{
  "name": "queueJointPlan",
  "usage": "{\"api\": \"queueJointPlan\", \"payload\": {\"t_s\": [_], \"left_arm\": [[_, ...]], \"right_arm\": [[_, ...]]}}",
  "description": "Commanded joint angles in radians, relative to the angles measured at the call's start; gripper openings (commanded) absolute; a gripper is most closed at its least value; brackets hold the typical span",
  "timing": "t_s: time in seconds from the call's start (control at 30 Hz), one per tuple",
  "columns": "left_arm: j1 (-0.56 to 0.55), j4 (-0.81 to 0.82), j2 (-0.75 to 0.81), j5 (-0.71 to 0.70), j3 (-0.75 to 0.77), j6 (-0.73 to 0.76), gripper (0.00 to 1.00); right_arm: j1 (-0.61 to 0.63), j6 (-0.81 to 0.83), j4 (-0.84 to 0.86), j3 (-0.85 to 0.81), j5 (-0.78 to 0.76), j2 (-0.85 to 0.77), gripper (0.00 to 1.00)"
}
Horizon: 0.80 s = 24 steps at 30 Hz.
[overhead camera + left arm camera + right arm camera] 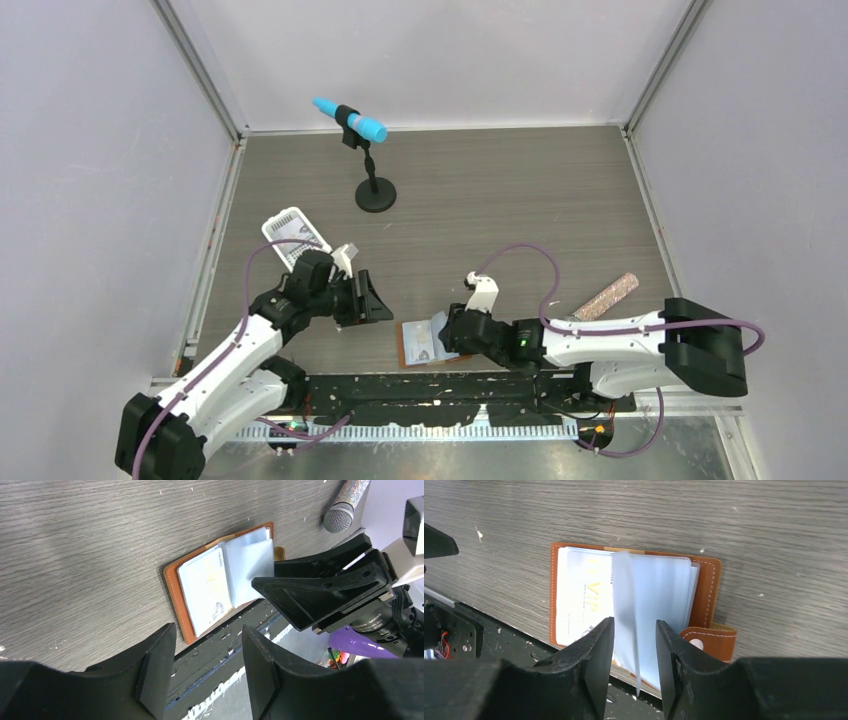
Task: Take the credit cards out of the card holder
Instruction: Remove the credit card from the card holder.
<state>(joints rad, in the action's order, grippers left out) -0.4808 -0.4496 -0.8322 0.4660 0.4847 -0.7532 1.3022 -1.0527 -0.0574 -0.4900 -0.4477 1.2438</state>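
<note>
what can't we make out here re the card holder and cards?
Card count: credit cards overlap under cloudy sleeves in both wrist views; too small in top view.
Right wrist: upright sleeve is blurred; contact with right gripper unclear.
Top view: right half of the card holder lies under that gripper.
Left wrist: same gripper hides part of the snap-tab corner.

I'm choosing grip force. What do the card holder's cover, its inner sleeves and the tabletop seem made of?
The card holder cover: tan leather or imitation, matte, with pale stitching along the edge. Its sleeves: thin translucent plastic, faintly glossy; one leaf stands up bent. The table: grey wood-grain print, probably laminate, matte.
</note>
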Motion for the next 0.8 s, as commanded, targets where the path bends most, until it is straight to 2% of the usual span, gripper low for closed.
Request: {"api": "queueJointPlan", "payload": {"t_s": [0.0, 0.23, 0.47, 0.6, 0.77], "left_arm": [[-0.011, 0.073, -0.004, -0.007, -0.020, -0.006, 0.52], [-0.035, 0.162, -0.016, 0.034, -0.054, -0.025, 0.50], [-0.062, 0.240, -0.062, 0.064, -0.070, -0.048, 0.46], [-0.085, 0.301, -0.095, 0.077, -0.085, -0.065, 0.42], [-0.107, 0.413, -0.151, 0.091, -0.122, -0.107, 0.34]], "right_arm": [[0.000, -0.055, -0.106, 0.003, -0.079, -0.060, 0.44], [0.001, -0.079, -0.259, -0.071, -0.055, -0.086, 0.47], [0.002, -0.029, -0.302, -0.159, -0.036, -0.106, 0.48], [0.002, 0.041, -0.239, -0.183, 0.005, -0.085, 0.45], [0.002, 0.121, -0.051, -0.179, 0.088, -0.033, 0.39]]}}
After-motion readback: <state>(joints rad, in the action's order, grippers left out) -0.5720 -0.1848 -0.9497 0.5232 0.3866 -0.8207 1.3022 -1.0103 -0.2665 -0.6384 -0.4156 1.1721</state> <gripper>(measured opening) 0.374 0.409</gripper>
